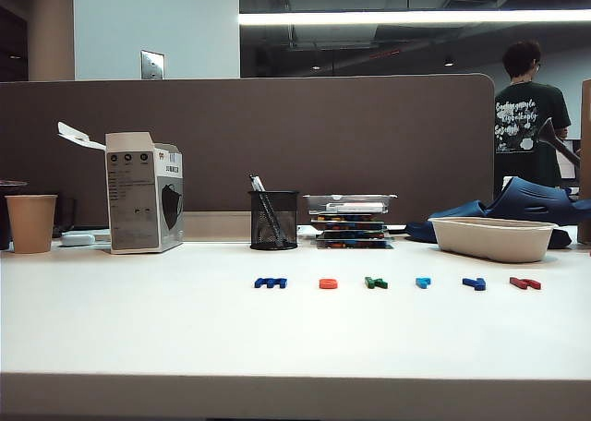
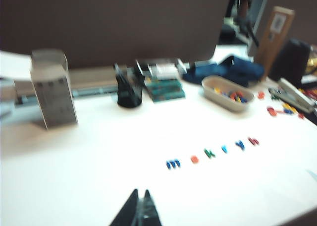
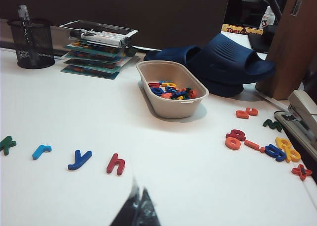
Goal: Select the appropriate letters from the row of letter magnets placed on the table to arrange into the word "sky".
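Nearest my cameras, my left gripper [image 2: 140, 206] hangs above the table [image 2: 99, 186] with its fingertips pressed together, clenched on nothing; my right gripper [image 3: 136, 208] is likewise clenched and empty. Beyond them lies the row of letter magnets [image 1: 397, 282], untouched: wide dark blue, orange-red letter [image 1: 328, 283], dark green letter [image 1: 376, 282], light blue, forked dark blue letter [image 1: 475, 283], dark red. Farther back stands a beige bowl [image 3: 171, 107] of spare letters.

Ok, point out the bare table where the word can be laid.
Free: the table between its near edge and the row of letter magnets. Also between that row and the mesh pen cup. Crowded: loose letters beyond the beige tray.
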`<move>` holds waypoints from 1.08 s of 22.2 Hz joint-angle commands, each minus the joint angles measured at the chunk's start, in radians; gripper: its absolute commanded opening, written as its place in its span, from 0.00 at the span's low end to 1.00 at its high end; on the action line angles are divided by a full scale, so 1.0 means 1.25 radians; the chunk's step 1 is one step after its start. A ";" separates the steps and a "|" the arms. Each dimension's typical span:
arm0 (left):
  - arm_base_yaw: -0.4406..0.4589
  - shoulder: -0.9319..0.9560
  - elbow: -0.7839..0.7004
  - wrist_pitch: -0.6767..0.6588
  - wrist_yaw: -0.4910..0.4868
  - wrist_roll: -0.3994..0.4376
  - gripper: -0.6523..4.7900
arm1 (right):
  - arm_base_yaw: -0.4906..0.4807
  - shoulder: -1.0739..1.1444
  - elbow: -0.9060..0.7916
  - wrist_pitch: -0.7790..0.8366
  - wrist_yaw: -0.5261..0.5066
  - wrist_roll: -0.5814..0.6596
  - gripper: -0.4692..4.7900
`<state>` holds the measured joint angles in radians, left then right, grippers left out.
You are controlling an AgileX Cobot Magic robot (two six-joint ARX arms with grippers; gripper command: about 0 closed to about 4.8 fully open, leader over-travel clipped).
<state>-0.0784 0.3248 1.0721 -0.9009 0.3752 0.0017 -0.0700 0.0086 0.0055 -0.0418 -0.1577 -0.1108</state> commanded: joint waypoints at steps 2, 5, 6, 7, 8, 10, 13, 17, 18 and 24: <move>0.000 0.219 0.267 -0.247 0.063 -0.039 0.11 | 0.001 -0.009 -0.004 0.013 0.002 -0.001 0.10; -0.062 0.322 0.392 -0.283 0.083 -0.157 0.11 | 0.001 -0.009 -0.004 0.013 0.002 -0.001 0.10; -0.112 0.352 0.424 -0.270 0.079 -0.192 0.11 | 0.000 -0.009 -0.004 0.013 0.003 -0.001 0.10; -0.146 0.369 0.440 -0.265 0.077 -0.216 0.11 | 0.000 -0.009 -0.004 0.013 0.002 -0.001 0.10; -0.195 0.393 0.459 -0.257 0.067 -0.246 0.11 | 0.000 -0.009 -0.004 0.013 0.003 -0.001 0.10; -0.263 0.429 0.478 -0.253 0.024 -0.298 0.11 | -0.001 -0.009 -0.004 0.013 0.003 -0.001 0.10; -0.360 0.480 0.479 -0.251 -0.060 -0.389 0.11 | -0.001 -0.009 -0.004 0.013 0.005 0.005 0.10; -0.441 0.547 0.479 -0.243 -0.082 -0.459 0.11 | -0.001 -0.009 -0.004 0.013 0.008 0.005 0.10; -0.481 0.571 0.479 -0.234 -0.121 -0.484 0.11 | -0.001 -0.009 -0.004 0.013 0.009 0.005 0.10; -0.621 0.630 0.479 -0.204 -0.378 -0.534 0.11 | -0.001 -0.009 -0.004 0.013 0.008 0.005 0.10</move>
<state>-0.8387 1.1076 1.6669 -1.1770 -0.0265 -0.6601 -0.0715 0.0086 0.0055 -0.0418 -0.1528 -0.1066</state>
